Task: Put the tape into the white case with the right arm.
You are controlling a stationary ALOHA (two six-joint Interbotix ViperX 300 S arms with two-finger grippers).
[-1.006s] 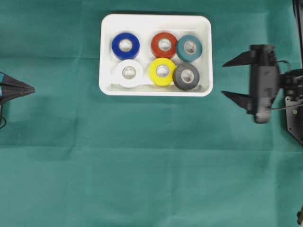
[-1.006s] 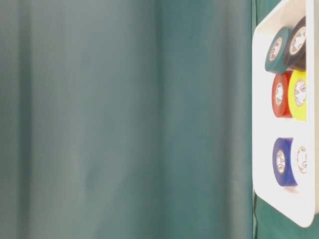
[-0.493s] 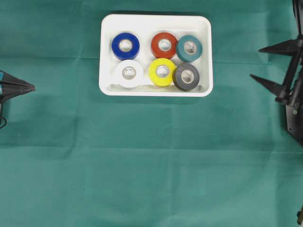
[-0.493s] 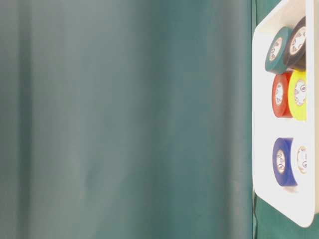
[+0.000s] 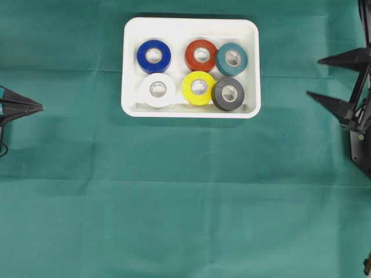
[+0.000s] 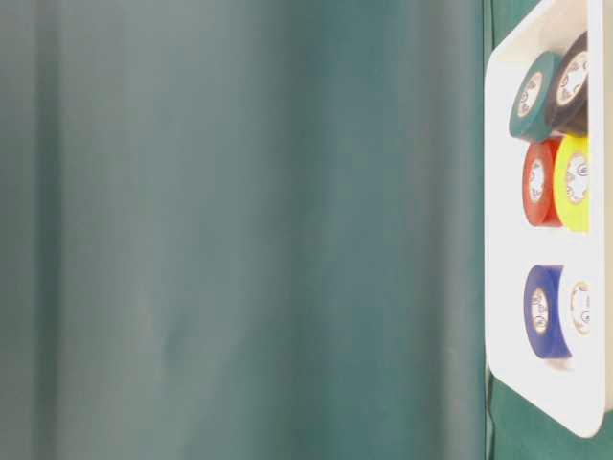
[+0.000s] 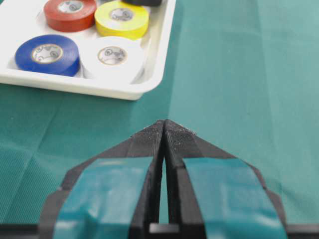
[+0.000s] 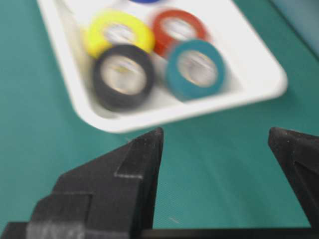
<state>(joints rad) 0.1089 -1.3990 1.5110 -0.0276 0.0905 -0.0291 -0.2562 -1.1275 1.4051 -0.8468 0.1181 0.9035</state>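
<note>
The teal cloth-covered table (image 5: pixel 185 220) fills the overhead view. In its upper middle lies the shallow white plastic rectangular case (image 5: pixel 191 26), long axis running left to right, holding all six tape rolls flat, holes up, so I judge the packing done. My all-black right gripper (image 5: pixel 339 81) sits at the right edge, jaws wide apart and empty; my teal-banded left gripper (image 5: pixel 23 108) rests closed at the left edge.
</note>
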